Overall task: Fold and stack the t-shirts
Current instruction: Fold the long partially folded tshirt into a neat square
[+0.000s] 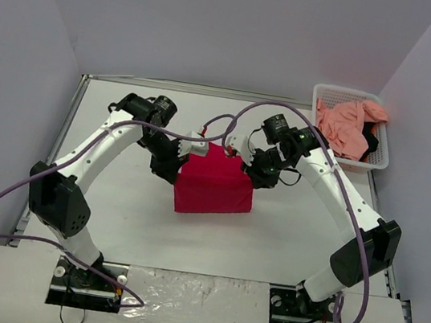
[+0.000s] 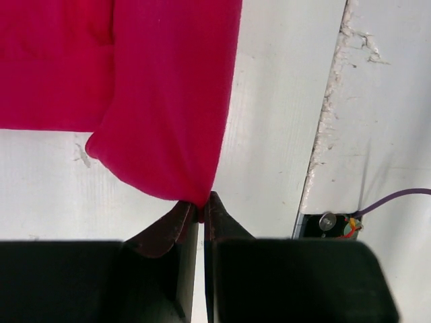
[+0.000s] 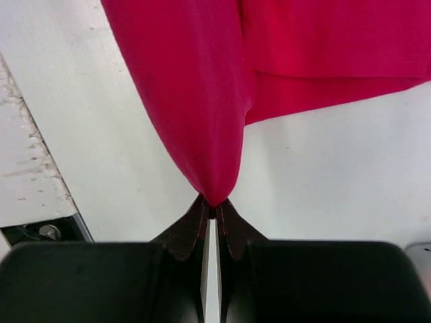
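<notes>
From above, the crimson red cloth t-shirt (image 1: 214, 184) lay mid-worktop (image 1: 126, 213), its near edge lifted. The salmon pink cloth t-shirt (image 1: 349, 125) waited in the white plastic lattice basket (image 1: 355, 94).

The left wrist view showed the left hand (image 2: 202, 205) pinched on one corner.

The right wrist view showed the right hand (image 3: 214, 208) clamping the other. The fold would likely go best with both corners level and taut.

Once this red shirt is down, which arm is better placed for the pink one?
Right. The pink shirt lies in the basket at far right, nearer the right hand; the left hand grips the red shirt's other corner.
</notes>
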Controlling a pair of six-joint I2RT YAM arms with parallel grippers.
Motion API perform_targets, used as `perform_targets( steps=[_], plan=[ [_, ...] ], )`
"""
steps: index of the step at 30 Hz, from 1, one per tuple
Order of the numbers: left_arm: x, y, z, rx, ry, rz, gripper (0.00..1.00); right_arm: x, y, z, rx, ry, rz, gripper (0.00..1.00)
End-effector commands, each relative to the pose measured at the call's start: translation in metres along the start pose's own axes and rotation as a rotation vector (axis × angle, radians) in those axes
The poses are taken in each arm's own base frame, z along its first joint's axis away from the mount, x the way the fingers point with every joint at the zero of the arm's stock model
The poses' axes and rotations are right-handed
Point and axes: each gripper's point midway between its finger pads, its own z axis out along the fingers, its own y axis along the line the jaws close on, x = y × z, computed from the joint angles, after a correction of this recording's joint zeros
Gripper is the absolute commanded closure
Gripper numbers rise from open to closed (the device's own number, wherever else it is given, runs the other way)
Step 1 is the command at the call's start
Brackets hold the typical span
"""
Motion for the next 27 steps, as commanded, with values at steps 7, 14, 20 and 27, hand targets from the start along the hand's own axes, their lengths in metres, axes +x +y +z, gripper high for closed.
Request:
perform_targets(
  steps=[7,14,20,27],
  plan=[
    [-0.006,0.040,-0.011,-0.071,-0.017,-0.001,0.98,-0.006,-0.049,0.001,0.048,0.023,0.034,1.00],
    [0.000,0.074,-0.006,-0.059,0.007,-0.042,0.97,-0.003,-0.075,0.015,0.054,0.053,0.038,1.00],
    [0.002,0.101,0.000,-0.043,0.014,-0.062,0.98,-0.002,-0.106,0.024,0.075,0.049,0.053,1.00],
    [-0.002,0.157,0.004,-0.113,0.004,-0.060,0.98,-0.008,-0.169,0.057,0.126,0.039,0.078,1.00]
  ],
)
